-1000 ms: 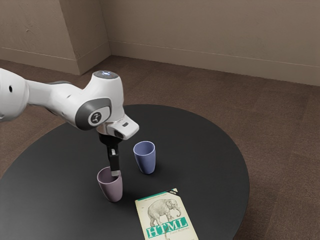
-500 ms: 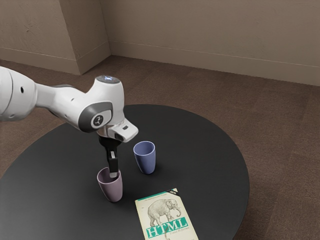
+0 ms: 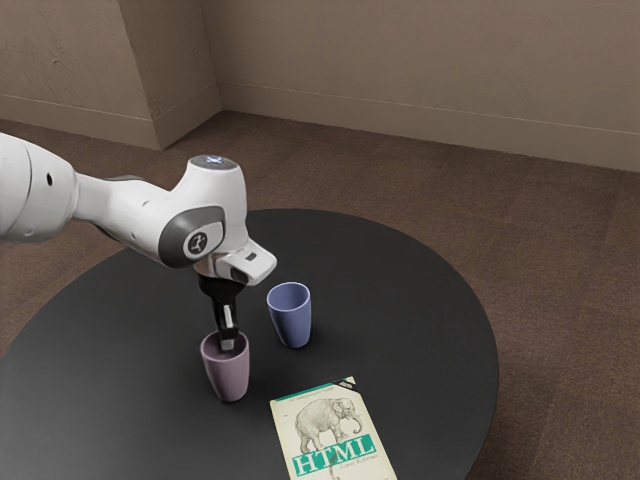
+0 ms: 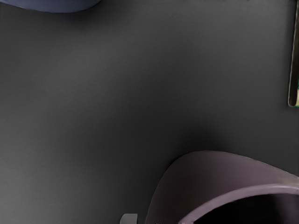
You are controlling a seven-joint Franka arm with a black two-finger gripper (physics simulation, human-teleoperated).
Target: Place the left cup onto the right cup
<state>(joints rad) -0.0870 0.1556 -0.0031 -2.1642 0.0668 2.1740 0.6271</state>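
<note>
So the arm comes in from the exterior view's left and bends down over the round black table. The claw points straight down, right at the rim of the mauve cup. Its fingers sit close together at the rim on the side toward the blue cup, and as far as I can make out they're pinched onto the mauve cup's wall, 1 finger dipping inside. In the wrist view you get the mauve cup big and close right under the hand, its dark opening showing, with a small grey fingertip just outside its wall.

The mauve cup stands upright, mouth up, and its base looks like it's down on the table, though I can't really swear it's touching.

The blue cup is the other 1 of the 2 cups, also upright and mouth up. It sits near the mauve cup, toward the exterior view's right and a bit farther back, with a clear gap between them. The wrist view catches just a sliver of the blue cup across bare table.

There's also a book lying flat near the table's front edge, pale cover with an elephant and "HTML" on it, near the mauve cup but not touching. Its edge peeks into the wrist view too.
</note>
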